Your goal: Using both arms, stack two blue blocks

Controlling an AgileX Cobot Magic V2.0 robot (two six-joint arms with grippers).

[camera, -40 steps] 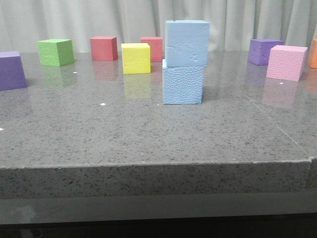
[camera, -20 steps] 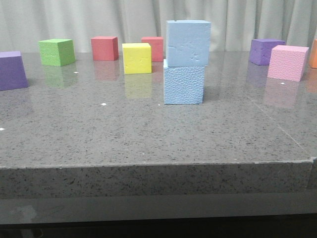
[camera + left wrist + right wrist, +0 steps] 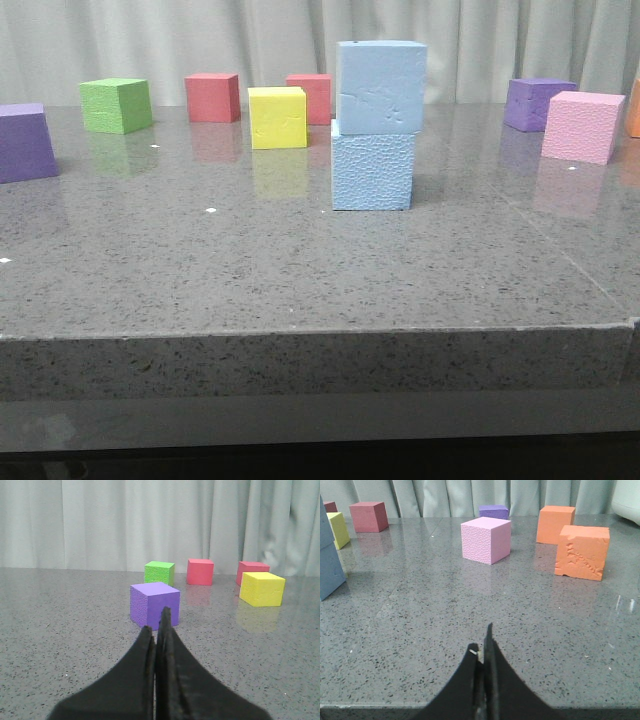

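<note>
Plainly, your left claw [image 3: 159, 630] was pressed together, its dark fingers [image 3: 146, 645] meeting with nothing between them and touching nothing on the table [image 3: 200, 270]. It hung low over the grey speckled surface, a purple cube [image 3: 154, 605] standing just ahead of its tips but apart from them.

Your right claw [image 3: 481, 645] was the same: fingers [image 3: 492, 655] closed on each other, empty, hanging over bare table. A tiny pale speck sat at the tip of one finger; you could not tell what it was.

Both blue blocks stood near the middle of the table in the front view. The smooth blue block [image 3: 381, 87], scuffed on its front face, sat on top of the pebbled blue block [image 3: 372, 170], upright and shifted slightly to the right so its edge overhung a little. Neither claw was near the stack; in the right wrist view only an edge of it showed at the frame's border.

Behind the stack you had a yellow cube [image 3: 277, 117], two red cubes [image 3: 212, 97] and a green cube [image 3: 116, 105]. A pink cube [image 3: 580, 126] and a second purple cube [image 3: 538, 103] stood off to the right. Two orange cubes [image 3: 582, 551] showed beyond the pink one in the right wrist view.
</note>
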